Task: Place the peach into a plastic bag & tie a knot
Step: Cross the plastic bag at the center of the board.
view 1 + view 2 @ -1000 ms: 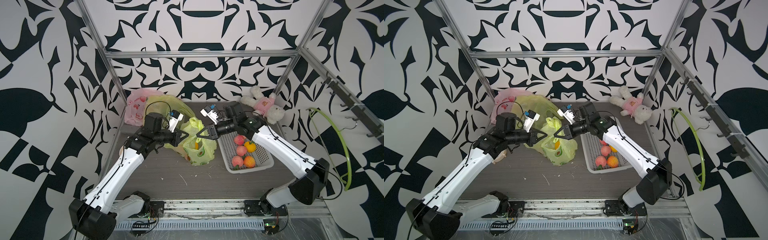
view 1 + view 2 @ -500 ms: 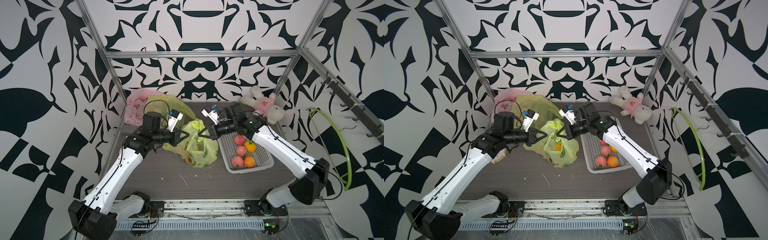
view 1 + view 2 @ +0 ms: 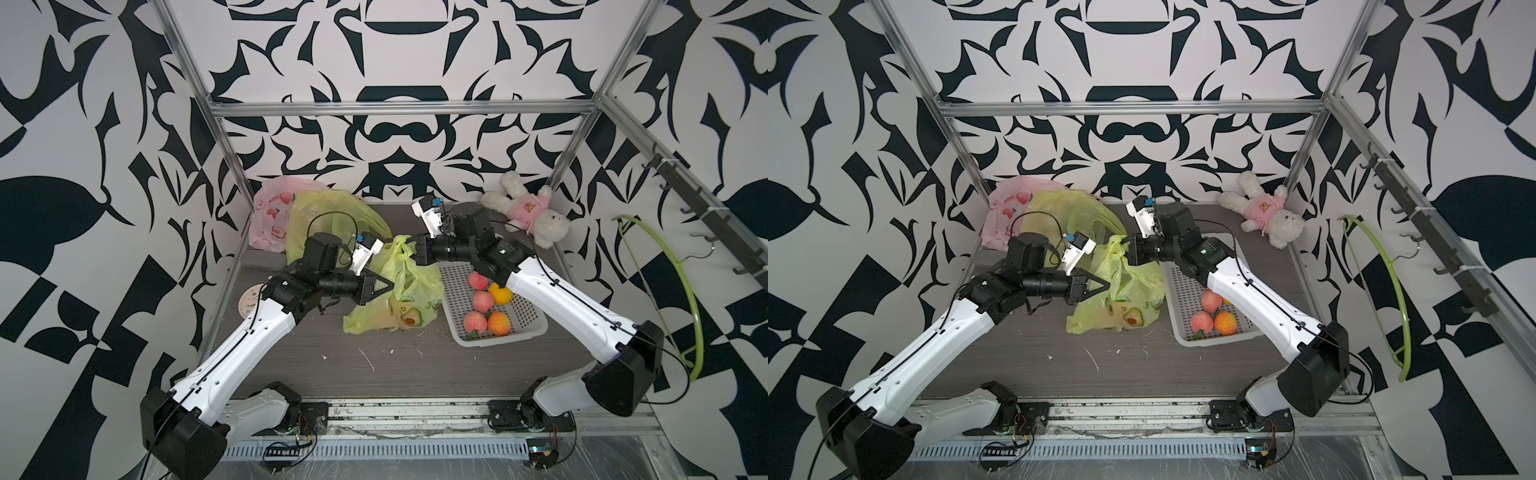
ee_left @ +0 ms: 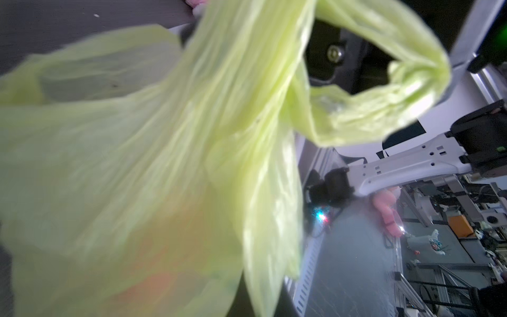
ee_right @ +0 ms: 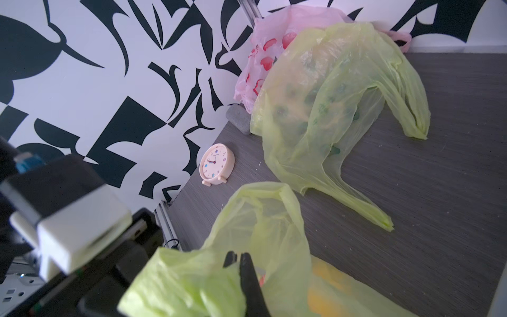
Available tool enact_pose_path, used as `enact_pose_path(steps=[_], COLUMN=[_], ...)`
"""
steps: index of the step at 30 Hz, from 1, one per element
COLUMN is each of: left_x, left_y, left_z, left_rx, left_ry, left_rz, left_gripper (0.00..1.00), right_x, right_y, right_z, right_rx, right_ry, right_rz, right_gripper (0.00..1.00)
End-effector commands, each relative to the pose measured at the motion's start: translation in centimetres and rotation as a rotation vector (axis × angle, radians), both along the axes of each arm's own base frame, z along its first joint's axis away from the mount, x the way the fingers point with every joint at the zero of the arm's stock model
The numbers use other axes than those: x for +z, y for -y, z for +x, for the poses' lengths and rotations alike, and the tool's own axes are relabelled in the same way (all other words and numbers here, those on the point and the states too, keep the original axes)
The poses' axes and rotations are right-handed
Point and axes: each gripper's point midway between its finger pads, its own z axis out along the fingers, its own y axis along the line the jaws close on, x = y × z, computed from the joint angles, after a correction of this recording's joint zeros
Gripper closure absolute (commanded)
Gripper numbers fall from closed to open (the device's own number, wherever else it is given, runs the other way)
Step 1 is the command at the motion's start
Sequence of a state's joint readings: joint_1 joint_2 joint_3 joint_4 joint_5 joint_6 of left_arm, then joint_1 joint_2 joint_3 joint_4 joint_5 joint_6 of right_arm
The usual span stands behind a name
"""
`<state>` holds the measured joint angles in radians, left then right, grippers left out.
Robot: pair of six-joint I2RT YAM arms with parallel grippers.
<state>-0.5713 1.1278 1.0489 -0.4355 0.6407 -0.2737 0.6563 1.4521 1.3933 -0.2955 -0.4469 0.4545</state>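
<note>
Peach lay low in the green bag, a pinkish blur through the film. The bag's bottom rested mid-table. Left gripper was pinched shut on the bag's left side. Farther back, right gripper was clamped on the top handle, holding it raised. Probably spreading the plastic for the knot. Fruit basket sat just right of the bag.

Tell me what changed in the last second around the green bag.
The right gripper closed its fingers on the top handle of the green bag and pulled it up and back. The bag's body shifted right toward the basket, and the left gripper stayed pinched on it. Basket, fruit, plush rabbit and spare bags did not move.
</note>
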Motion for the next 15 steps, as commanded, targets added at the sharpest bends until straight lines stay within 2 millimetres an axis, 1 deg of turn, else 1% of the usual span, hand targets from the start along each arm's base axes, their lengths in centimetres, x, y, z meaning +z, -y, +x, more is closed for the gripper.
enact_pose_path(steps=[1,5,10,15], left_x=[0.6,1.1,-0.1,-1.2], left_y=[0.9,1.1,0.8,1.0], left_z=[0.2,0.3,0.3,0.0], left_rx=[0.002,0.010,0.036,0.039], left_ry=[0.021,0.038,0.027,-0.008], left_rz=[-0.045,-0.084,-0.081,-0.119], left_gripper=[1.00,1.00,1.00,1.00], right_x=[3.4,4.1,6.0,6.1], right_y=[-0.8,-1.3,-1.8,-1.8], right_z=[0.8,0.8,-0.5,-0.1], right_rx=[-0.059,-0.057,-0.002,-0.028], right_ry=[0.119,0.113,0.086,0.049], right_rz=[0.072,0.151,0.345,0.459], right_gripper=[1.00,1.00,1.00,1.00])
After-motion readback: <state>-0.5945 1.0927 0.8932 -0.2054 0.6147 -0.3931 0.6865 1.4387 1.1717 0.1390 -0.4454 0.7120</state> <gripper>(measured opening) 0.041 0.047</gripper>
